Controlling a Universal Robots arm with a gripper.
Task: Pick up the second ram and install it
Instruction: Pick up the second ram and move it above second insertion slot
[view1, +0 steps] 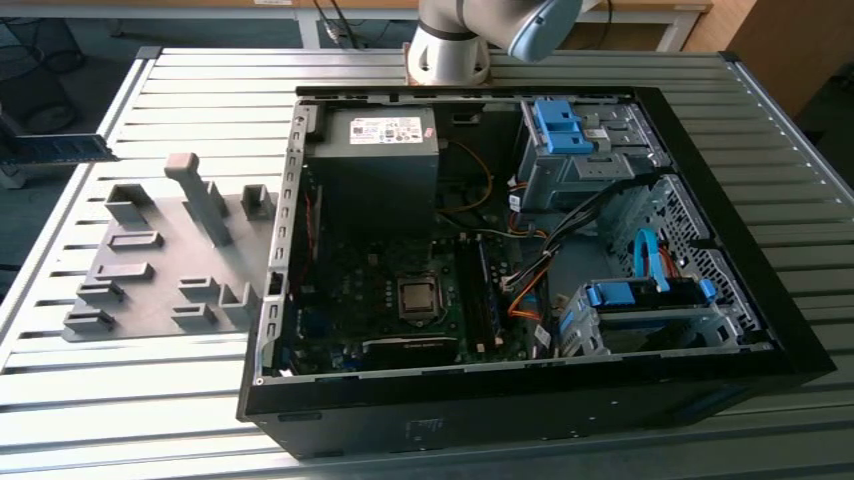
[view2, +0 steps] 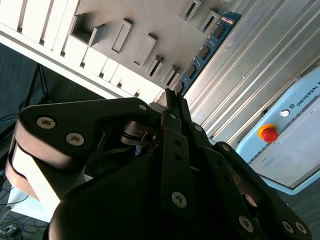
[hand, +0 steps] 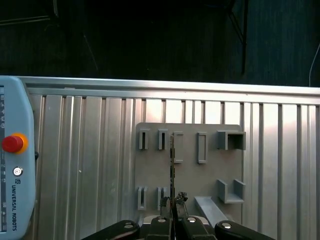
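Observation:
My gripper (hand: 172, 209) is shut on the second ram (hand: 172, 165), a thin blue-green stick seen edge-on in the first wrist view, reaching out from the fingertips over the grey slotted holder tray (hand: 190, 175). In the second wrist view the ram (view2: 205, 50) shows its black chips and runs from the gripper (view2: 170, 97) out across the tray (view2: 150, 20) and the ribbed table. A blue-green stick (view1: 60, 150) pokes in at the exterior view's left edge, above the table's rim. The tray (view1: 147, 290) lies on the exterior view's left, beside the open computer case (view1: 534, 410).
The case lies open with its motherboard (view1: 400, 300), power supply (view1: 380, 150) and blue drive-bay clips (view1: 561, 125) showing. A pale blue teach pendant (hand: 15, 165) with a red button rests on the ribbed metal table (hand: 90, 150). The arm's base (view1: 447, 50) stands behind the case.

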